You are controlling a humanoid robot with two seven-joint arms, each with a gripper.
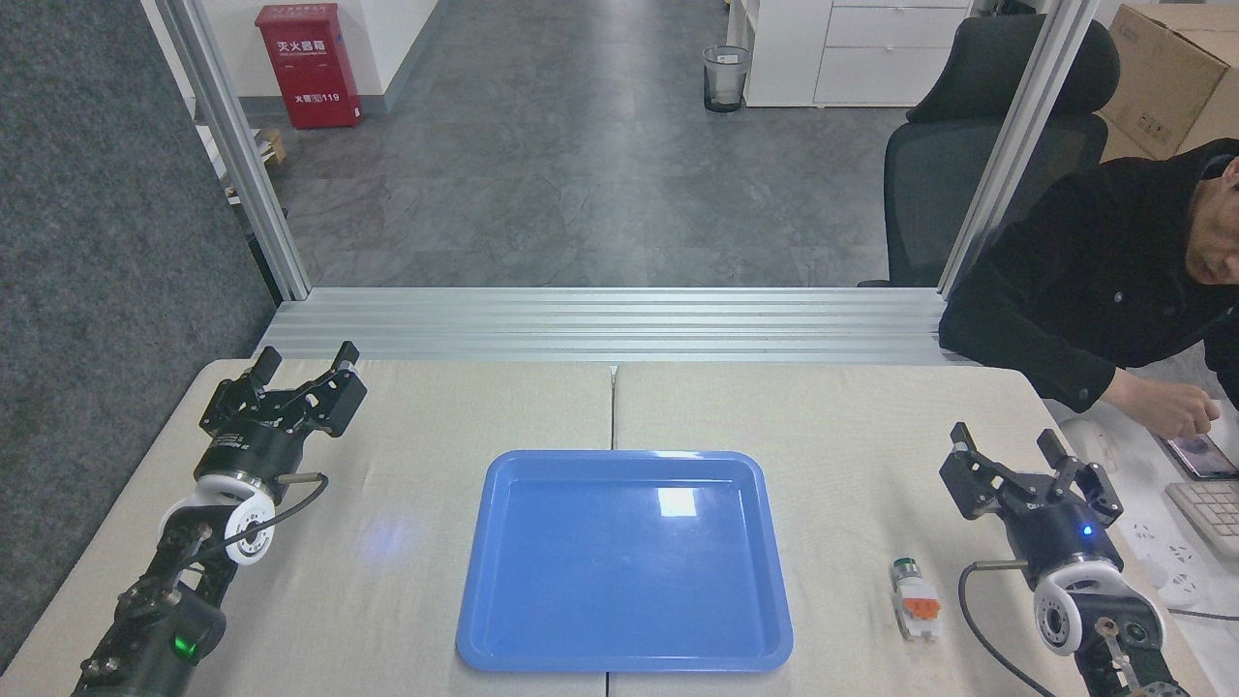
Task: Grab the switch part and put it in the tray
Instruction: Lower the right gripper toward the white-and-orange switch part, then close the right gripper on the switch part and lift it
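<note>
- Switch part [915, 600]: lies on its side near the front edge of the tabletop [842, 426], toward the right-hand corner, just beside the tray's right rim but apart from it; round dark-green cap points to the far side, orange block at the middle, white body toward the front
- Handling, as a judgement: small moulded plastic, so light and stiff, unlikely to deform under the pads; the smooth white shell may be a little slippery; the rounded cap and collar would roll or squirt out of a pinch, so the flat long sides of the white body about the orange block look the surest place to close on, fingers set across its width
- Tray [624, 660]: glossy blue, shallow, raised rim, centred on the tabletop with its near rim close to the front edge; nothing in it; the low rim should ask only a small lift to clear
- Right gripper [1012, 455]: by the right edge of the tabletop, just beyond and to the right of the switch part, not touching it; both fingers spread wide and pointing up and away, holding nothing
- Left gripper [305, 363]: near the far left corner of the tabletop, well apart from tray and switch; fingers spread wide, holding nothing
- Person [1094, 261]: dark sleeve and a hand over things past the right edge, beyond the right gripper; a swing of that arm outward could come near
</note>
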